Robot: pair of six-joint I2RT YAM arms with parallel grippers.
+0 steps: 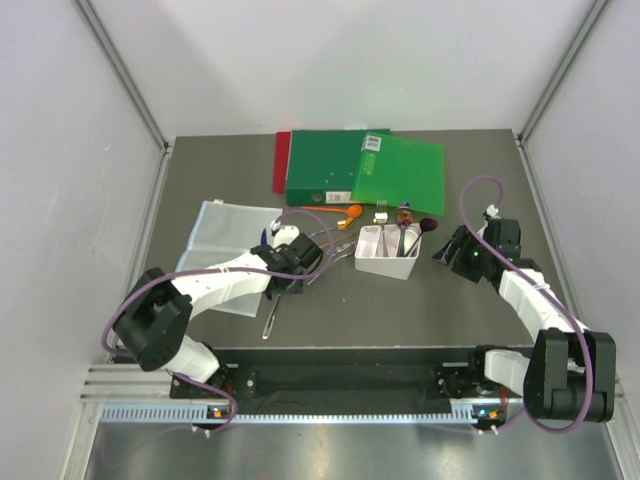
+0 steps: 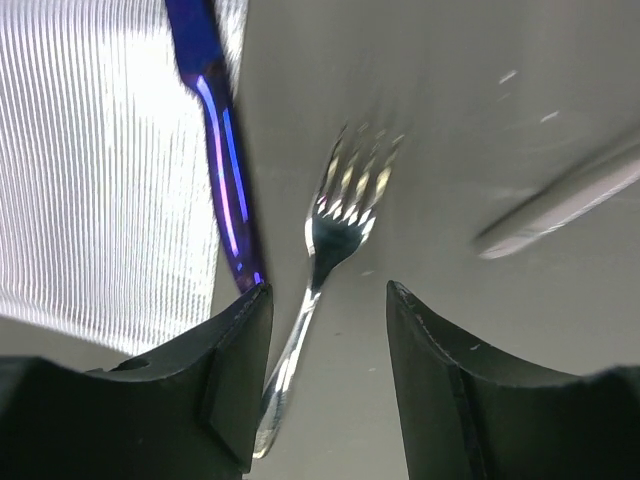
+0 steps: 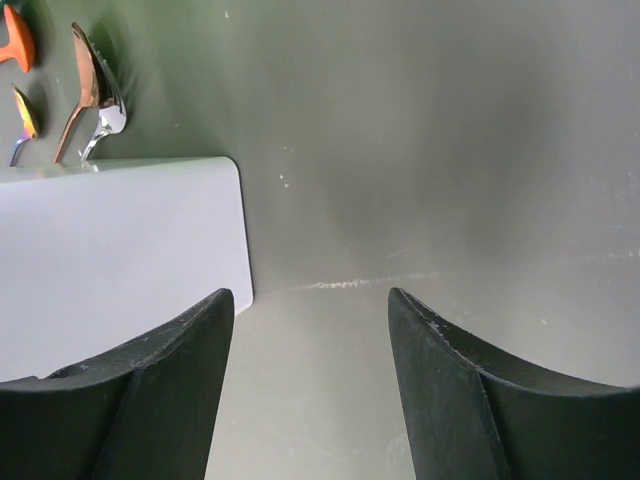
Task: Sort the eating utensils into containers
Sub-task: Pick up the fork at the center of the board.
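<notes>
My left gripper [image 2: 328,300] is open and low over the table. A silver fork [image 2: 335,230] lies with its handle between the fingertips, close to the left one, untouched. A dark blue knife [image 2: 215,130] lies just left of it, beside the clear sheet [image 2: 100,170]. In the top view this gripper [image 1: 303,262] sits among loose utensils left of the white divided bin [image 1: 372,264], which holds a few utensils. My right gripper [image 3: 310,300] is open and empty, beside the bin's right wall [image 3: 120,250]; it also shows in the top view [image 1: 447,250].
Green folders [image 1: 365,168] and a red folder [image 1: 281,160] lie at the back. An orange spoon [image 1: 335,211] lies behind the bin, and a purple spoon [image 1: 428,226] stands in it. A silver utensil [image 1: 271,318] lies near the front. Another silver handle [image 2: 560,205] lies right of the fork.
</notes>
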